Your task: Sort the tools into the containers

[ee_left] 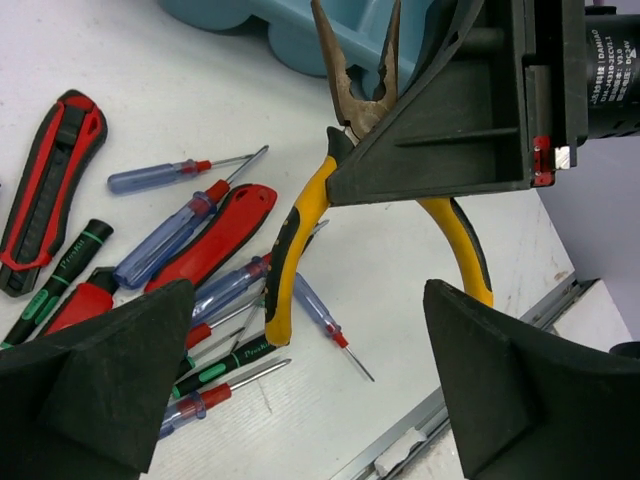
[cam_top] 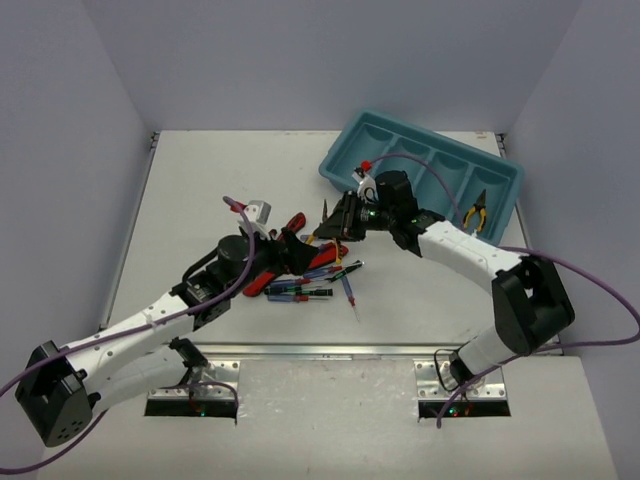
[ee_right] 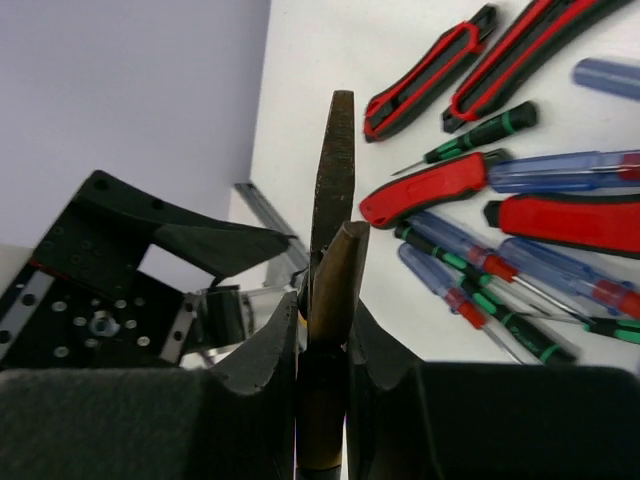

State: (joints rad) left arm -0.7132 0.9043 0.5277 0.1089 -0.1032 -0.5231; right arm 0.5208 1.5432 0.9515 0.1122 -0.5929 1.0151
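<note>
- The right gripper (ee_right: 325, 320) is clamped narrow on a pair of pliers with yellow-and-black handles and dull metal jaws (ee_left: 300, 225), its black fingers pressing on either side just at the pivot.
- From the right wrist, the pliers stand edge-on between the fingers, with the metal nose pointing up and away.
- From the left wrist, the two handles splay apart below the grip. The left one crosses above a few thin screwdrivers; I cannot tell whether it touches them.
- The left gripper (ee_left: 310, 300) stands wide and holds nothing, its black fingers (ee_left: 100, 380) either side of the pliers' handles and clear of them.
- The two grippers face each other closely over the middle of the white tabletop (cam_top: 200, 190).
- Loose tools lie under and just beside them: thin blue-and-red screwdrivers (ee_left: 160, 175), thin black-and-green screwdrivers (ee_left: 55, 280) and red-handled cutters (ee_left: 45, 190), some crossing one another.
- The long teal plastic organizer tray with four compartments (cam_top: 335, 165) sits slantwise at the far right of the tabletop, just beyond the right gripper.
- A second pair of yellow-and-black pliers (cam_top: 477, 213) lies in the tray's right-end compartment.
</note>
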